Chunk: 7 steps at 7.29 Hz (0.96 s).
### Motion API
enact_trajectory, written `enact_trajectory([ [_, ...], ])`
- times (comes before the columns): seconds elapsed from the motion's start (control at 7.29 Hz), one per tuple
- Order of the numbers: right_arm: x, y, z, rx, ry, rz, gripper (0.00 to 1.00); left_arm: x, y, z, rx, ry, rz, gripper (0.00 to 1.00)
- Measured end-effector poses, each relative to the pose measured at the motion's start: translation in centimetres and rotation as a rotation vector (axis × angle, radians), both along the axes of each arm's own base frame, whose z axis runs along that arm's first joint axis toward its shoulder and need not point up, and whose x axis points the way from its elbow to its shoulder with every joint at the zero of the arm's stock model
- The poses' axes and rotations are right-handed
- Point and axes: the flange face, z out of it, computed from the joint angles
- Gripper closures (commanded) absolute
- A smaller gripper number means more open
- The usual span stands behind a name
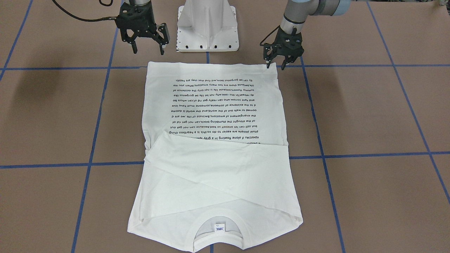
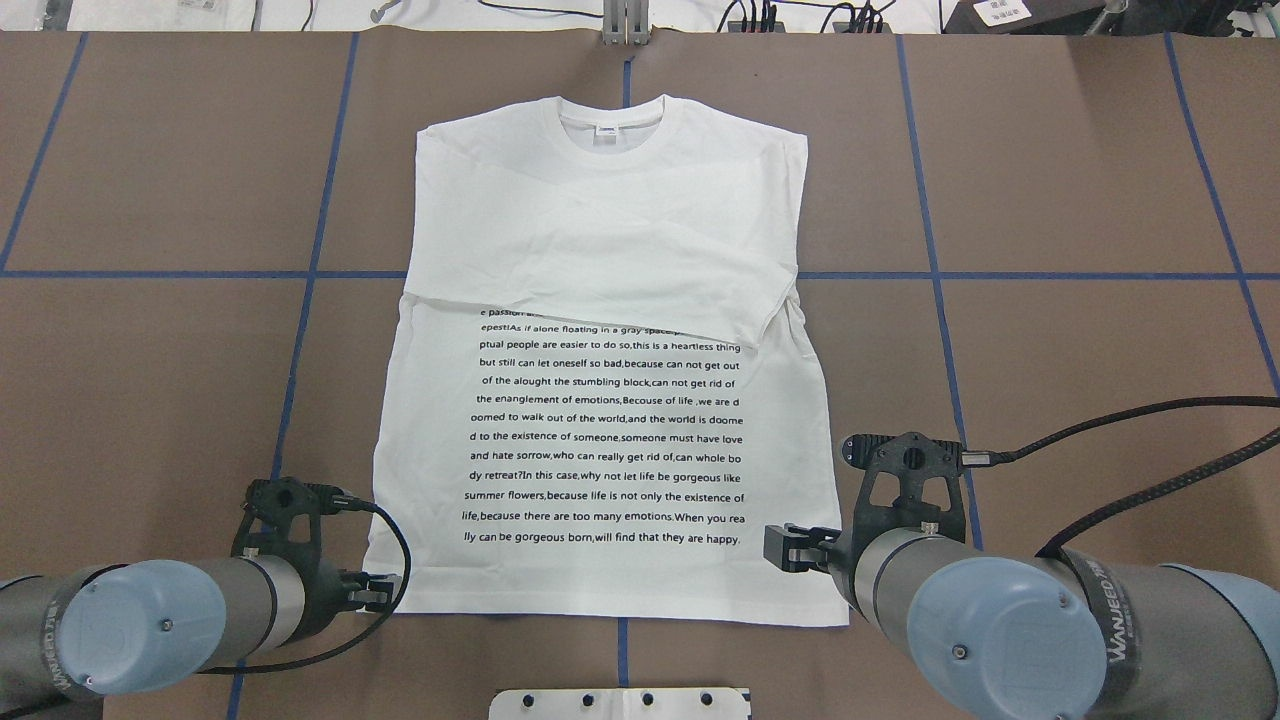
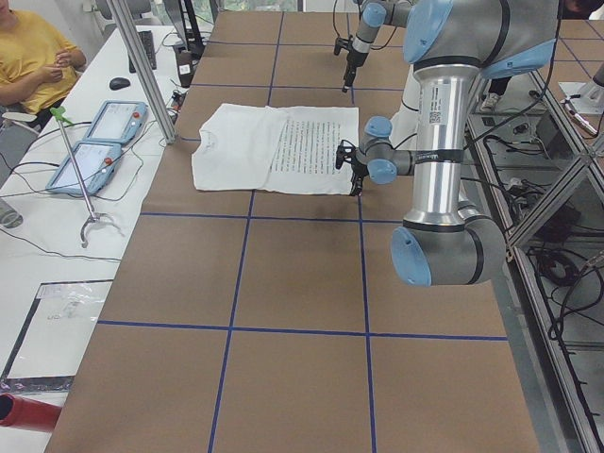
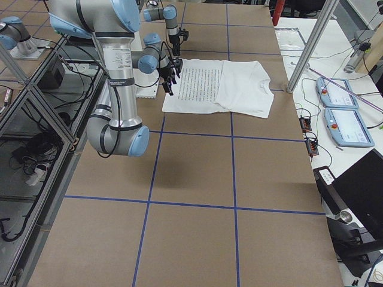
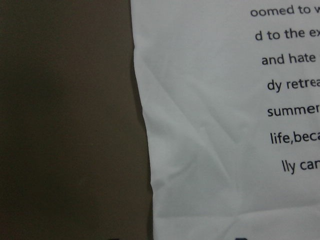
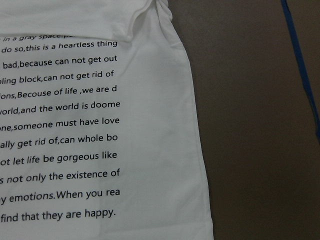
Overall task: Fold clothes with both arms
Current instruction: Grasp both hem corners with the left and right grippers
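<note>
Collar (image 1: pixel 218 243) end of the white T-shirt (image 1: pixel 211 182) sits closest to the front-facing camera, with the label (image 1: pixel 220 227) showing inside the ribbed ring

Position: shirt lies flat at mid-table (image 1: pixel 369 116). Long axis runs straight from the robot's side to the operators' side. Hem (image 1: pixel 211 64) is toward the white pedestal base (image 1: pixel 207 31), collar away from it

Edges: hem is straight and lies along the blue tape line (image 1: pixel 351 65) that crosses in front of the base. Side edges look slightly wavy in both wrist views, with shallow creases near the hem corner on the robot's left

Room: broad brown table surface shows on either side of the shirt, marked only by the tape grid

Look: thin white fabric. Both sleeves (image 1: pixel 225 165) are folded inward across the chest, overlapping on diagonals and covering the top lines of the black text block (image 1: pixel 218 105). The text reads upright from the robot's side

Left gripper (image 1: pixel 275 65): fingers mostly open, pointing down, holding nothing. Tips are at the hem corner on the robot's left; cannot tell whether they touch the cloth

Right gripper (image 1: pixel 148 49): fingers spread wide, empty, near the other hem corner. Tips are apart from the cloth in the front view
</note>
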Motion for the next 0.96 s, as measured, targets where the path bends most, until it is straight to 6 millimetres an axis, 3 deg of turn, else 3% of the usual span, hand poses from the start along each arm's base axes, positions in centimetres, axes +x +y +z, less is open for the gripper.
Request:
enact_trajectory([
  [0.55, 0.0, 0.0, 0.1, 0.0, 0.003, 0.0, 0.0, 0.7, 0.7, 0.4, -0.002, -0.009, 0.016, 0.46],
  [0.69, -0.1, 0.0, 0.1, 0.0, 0.003, 0.0, 0.0, 0.8, 0.8, 0.5, -0.002, -0.011, 0.02, 0.58],
  [0.96, -0.1, 0.0, 0.1, 0.0, 0.004, 0.0, 0.0, 1.0, 1.2, 0.5, -0.002, -0.01, 0.028, 1.0],
])
